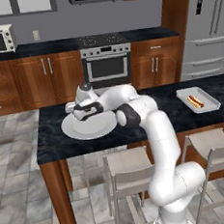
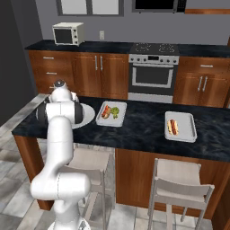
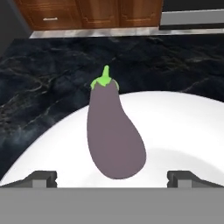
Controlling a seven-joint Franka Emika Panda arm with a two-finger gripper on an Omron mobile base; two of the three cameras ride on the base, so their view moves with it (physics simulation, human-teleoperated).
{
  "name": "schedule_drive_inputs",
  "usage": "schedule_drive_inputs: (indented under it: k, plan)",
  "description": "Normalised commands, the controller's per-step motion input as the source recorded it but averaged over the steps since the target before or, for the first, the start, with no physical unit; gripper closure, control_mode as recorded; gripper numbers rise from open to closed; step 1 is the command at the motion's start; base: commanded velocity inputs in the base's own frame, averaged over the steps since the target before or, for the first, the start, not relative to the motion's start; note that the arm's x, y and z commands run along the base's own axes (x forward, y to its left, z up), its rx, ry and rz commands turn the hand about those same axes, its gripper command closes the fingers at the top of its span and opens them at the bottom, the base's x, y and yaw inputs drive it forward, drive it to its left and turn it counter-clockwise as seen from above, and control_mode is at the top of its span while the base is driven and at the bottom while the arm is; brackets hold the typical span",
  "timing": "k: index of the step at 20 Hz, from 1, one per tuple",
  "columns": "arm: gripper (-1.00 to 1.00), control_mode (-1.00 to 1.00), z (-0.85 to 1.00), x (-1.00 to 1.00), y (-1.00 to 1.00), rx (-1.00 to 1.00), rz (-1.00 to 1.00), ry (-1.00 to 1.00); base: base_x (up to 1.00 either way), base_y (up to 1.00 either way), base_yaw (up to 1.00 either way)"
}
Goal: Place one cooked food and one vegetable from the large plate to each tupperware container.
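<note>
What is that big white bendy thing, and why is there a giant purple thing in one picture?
The white bendy thing is a robot arm standing at a kitchen counter. Two pictures come from cameras riding behind it, one on each side. The third comes from a camera on its hand, looking down between its gripper, which has two small dark fingers.

The purple thing is an eggplant with a green stem. It looks giant because the hand camera is very close. It lies on the large plate, and the gripper is open above it, holding nothing.

Further along the counter are two trays. The nearer tray has a hot dog and something green, maybe broccoli. The far tray has a hot dog alone.
</note>
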Motion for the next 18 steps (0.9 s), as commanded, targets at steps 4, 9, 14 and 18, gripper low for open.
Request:
schedule_drive_inputs:
  k: [4,9,14,18]
  plan:
    - [-1.0,-1.0,-0.27,0.28,0.0,0.0,0.01,0.09,0.0,0.0,0.0]
    - [-1.0,-1.0,-0.3,0.39,0.0,0.0,0.02,0.1,0.0,0.0,0.0]
    - [-1.0,-1.0,-0.21,0.42,0.02,0.0,0.04,0.05,0.0,0.0,0.0]
    - [1.0,-1.0,-0.11,0.1,0.18,0.0,0.0,0.01,0.0,0.0,0.0]
